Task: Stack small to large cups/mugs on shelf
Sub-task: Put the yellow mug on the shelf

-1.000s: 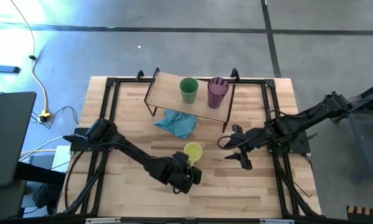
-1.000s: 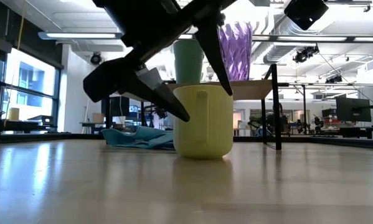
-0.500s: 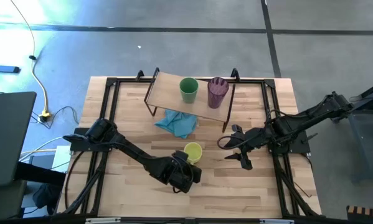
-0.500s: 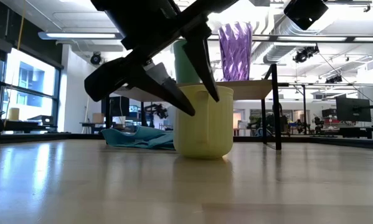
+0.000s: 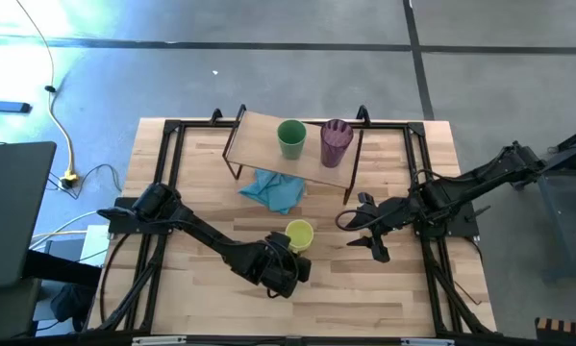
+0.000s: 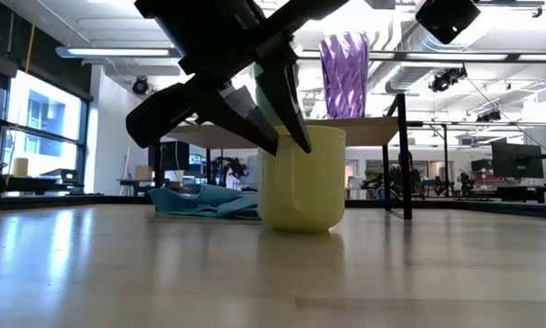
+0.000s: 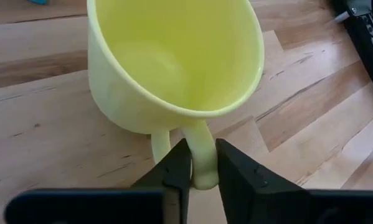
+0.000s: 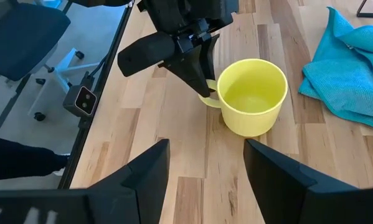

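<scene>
The yellow mug (image 5: 299, 234) stands upright on its base on the tabletop, in front of the shelf; it also shows in the low view (image 6: 302, 182). My left gripper (image 5: 289, 250) is at the mug's near side, shut on its handle. My right gripper (image 5: 366, 229) is open and empty to the mug's right, above the table. The green cup (image 5: 290, 138) and the purple tumbler (image 5: 336, 142) stand side by side on the wooden shelf (image 5: 257, 136) at the far side. My left gripper pinches the yellow mug's handle (image 7: 197, 144) between its two fingers (image 7: 176, 167), one on each side of the loop. The fingers slant down at it from the table's near left. The mug stays upright with its base on the table (image 6: 300, 226).
A crumpled blue cloth (image 5: 273, 189) lies on the table under the shelf's front edge, just beyond the mug. Black frame rails (image 5: 162, 183) run along the table's sides. Bare wood lies near the front edge (image 5: 364, 298).
My left gripper's fingers, spread on either side of the mug's handle a second ago, have shut on it. The mug still stands on the table. My right arm has kept still.
</scene>
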